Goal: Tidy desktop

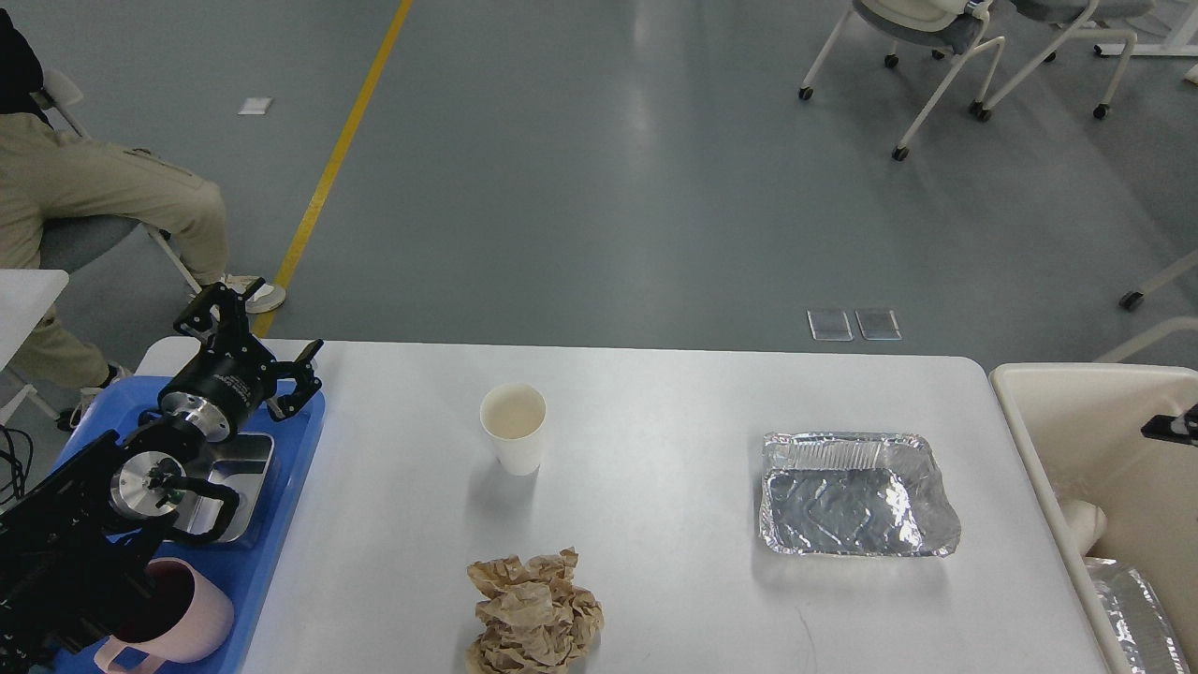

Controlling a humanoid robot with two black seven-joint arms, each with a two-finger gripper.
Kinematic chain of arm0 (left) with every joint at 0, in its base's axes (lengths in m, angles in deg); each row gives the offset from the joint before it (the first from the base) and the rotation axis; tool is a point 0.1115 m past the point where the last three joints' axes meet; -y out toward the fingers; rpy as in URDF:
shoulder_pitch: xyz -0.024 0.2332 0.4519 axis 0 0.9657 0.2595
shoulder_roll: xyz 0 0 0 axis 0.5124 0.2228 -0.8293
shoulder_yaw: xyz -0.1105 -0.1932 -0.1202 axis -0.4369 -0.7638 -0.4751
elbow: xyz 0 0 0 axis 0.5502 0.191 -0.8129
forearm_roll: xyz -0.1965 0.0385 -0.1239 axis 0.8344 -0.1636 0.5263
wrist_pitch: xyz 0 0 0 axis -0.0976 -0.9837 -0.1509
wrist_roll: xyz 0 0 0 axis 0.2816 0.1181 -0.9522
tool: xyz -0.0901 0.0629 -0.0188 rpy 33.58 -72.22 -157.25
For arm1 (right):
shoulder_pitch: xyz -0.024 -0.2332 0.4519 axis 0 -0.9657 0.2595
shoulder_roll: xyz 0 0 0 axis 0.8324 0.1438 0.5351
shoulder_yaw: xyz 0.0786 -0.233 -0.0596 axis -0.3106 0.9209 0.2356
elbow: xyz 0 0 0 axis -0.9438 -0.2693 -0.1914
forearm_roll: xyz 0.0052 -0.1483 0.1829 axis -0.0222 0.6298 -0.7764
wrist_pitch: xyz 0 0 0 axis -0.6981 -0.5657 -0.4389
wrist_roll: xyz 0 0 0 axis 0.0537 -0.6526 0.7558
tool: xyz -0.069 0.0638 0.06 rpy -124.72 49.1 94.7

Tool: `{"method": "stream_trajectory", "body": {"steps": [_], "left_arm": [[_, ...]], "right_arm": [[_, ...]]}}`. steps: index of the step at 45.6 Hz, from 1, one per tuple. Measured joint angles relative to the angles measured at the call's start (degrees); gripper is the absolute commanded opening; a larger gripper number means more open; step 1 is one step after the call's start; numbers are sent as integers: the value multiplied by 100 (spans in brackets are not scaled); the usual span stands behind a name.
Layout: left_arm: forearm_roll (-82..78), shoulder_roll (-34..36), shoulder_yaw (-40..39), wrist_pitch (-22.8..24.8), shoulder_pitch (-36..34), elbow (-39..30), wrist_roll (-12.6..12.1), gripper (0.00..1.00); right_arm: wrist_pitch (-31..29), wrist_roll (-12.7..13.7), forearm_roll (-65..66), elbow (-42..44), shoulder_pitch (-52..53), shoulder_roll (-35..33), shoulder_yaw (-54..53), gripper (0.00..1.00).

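Observation:
The white desktop (655, 402) holds a white paper cup (513, 426) standing upright at centre left, a crumpled brown paper ball (533, 613) at the front edge, and an empty foil tray (856, 494) at the right. My left gripper (257, 337) is open and empty. It hovers over the far end of the blue tray (298, 440), well left of the cup. Only a small black tip of my right arm (1175, 426) shows at the right edge, over the cream bin (1029, 449).
The blue tray holds a steel container (239, 477) and a pink mug (178, 618). The cream bin holds another foil tray (1132, 599) and a white item (1081, 520). A seated person (103, 197) is at the far left, and chairs (936, 56) are at the far right.

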Motion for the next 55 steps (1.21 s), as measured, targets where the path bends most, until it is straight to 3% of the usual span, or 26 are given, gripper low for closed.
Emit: {"method": "stream_trajectory", "body": {"steps": [10, 18, 24, 27, 37, 45, 55], "left_arm": [[-1, 87, -39, 44, 27, -15, -3, 97], [-1, 82, -83, 44, 45, -17, 9, 97], [-1, 88, -103, 44, 46, -17, 9, 97], [-1, 111, -110, 60, 48, -17, 15, 97], [-1, 239, -131, 299, 101, -17, 60, 97], [5, 305, -195, 428, 145, -9, 86, 97], [5, 331, -266, 486, 156, -8, 96, 97]], "right_arm": [[158, -20, -10, 67, 125, 52, -46, 100], [582, -21, -40, 338, 200, 421, -5, 100], [575, -81, 15, 603, 199, 691, 22, 100], [526, -237, 195, 666, 194, 836, 23, 100], [430, -1332, 2703, 1029, 204, 1770, 14, 100], [309, -1690, 3973, 1453, 195, 2568, 24, 100], [-139, -1766, 5207, 2206, 318, 3502, 72, 100]]}}
